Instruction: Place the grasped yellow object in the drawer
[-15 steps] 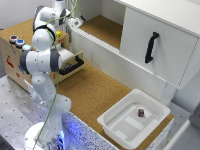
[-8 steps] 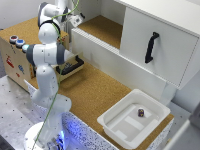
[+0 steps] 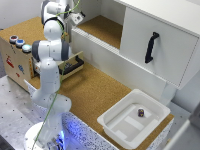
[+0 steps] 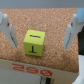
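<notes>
Compared with half a second ago, I see the arm (image 3: 50,60) has swung a little toward the exterior view's right, its upper links now standing more over the plywood box (image 3: 17,62) and the wrist still near the white cabinet's cork shelf (image 3: 107,27); the rest of the scene has not shifted. From the exterior view I can make out the drawer (image 3: 70,67) pulled open from the box, its black bar handle facing the cork table (image 3: 95,95), with the arm's body hiding part of it, and the coloured round buttons (image 3: 19,43) on the box top. That view also gives me the white tub (image 3: 115,131) near the table's edge with a small dark object (image 3: 141,113) in it, and the large white panel with its black handle (image 3: 151,47). The gripper itself is too small and blurred there for me to read. The wrist view fills that gap: the gripper (image 4: 38,34) has its two fingers (image 4: 7,31) spread wide, one on each side of the yellow object (image 4: 35,42), a cube with a dark mark on its faces, and neither finger touches it. The cube appears to rest on a cork surface, just beside a white edge bearing red numerals (image 4: 31,72). I cannot tell from either view exactly where this cork patch lies relative to the drawer.
</notes>
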You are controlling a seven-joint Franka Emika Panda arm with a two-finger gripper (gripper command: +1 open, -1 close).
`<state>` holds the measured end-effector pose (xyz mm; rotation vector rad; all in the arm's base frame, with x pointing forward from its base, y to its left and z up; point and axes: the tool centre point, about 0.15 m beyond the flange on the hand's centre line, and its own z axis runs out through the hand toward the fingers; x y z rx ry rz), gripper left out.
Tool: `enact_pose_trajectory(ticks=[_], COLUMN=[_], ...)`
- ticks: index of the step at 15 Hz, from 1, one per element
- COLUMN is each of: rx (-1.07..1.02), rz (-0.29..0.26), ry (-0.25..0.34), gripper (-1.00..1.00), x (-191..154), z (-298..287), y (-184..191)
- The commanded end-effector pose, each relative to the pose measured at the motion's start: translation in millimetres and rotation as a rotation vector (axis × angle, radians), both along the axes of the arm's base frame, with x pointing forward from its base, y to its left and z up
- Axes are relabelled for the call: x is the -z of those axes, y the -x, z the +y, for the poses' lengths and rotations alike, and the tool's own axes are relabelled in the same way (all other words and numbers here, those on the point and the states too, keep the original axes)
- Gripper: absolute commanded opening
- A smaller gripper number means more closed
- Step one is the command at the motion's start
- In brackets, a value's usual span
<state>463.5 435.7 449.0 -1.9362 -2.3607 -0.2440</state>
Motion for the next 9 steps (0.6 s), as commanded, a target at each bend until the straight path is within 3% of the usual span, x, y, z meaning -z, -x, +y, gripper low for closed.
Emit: enact_pose_trajectory(ticks=[1, 2, 3, 9], rx=[0.001, -0.005, -0.007, 0.010], rz=[0.080, 0.077, 0.070, 0.099], ry=[0.240, 0.253, 0.260, 0.253], gripper=[1.00, 1.00, -1.00, -1.00], x=[-5, -3, -3, 7], z=[40, 39, 37, 30], y=[-22, -20, -17, -1])
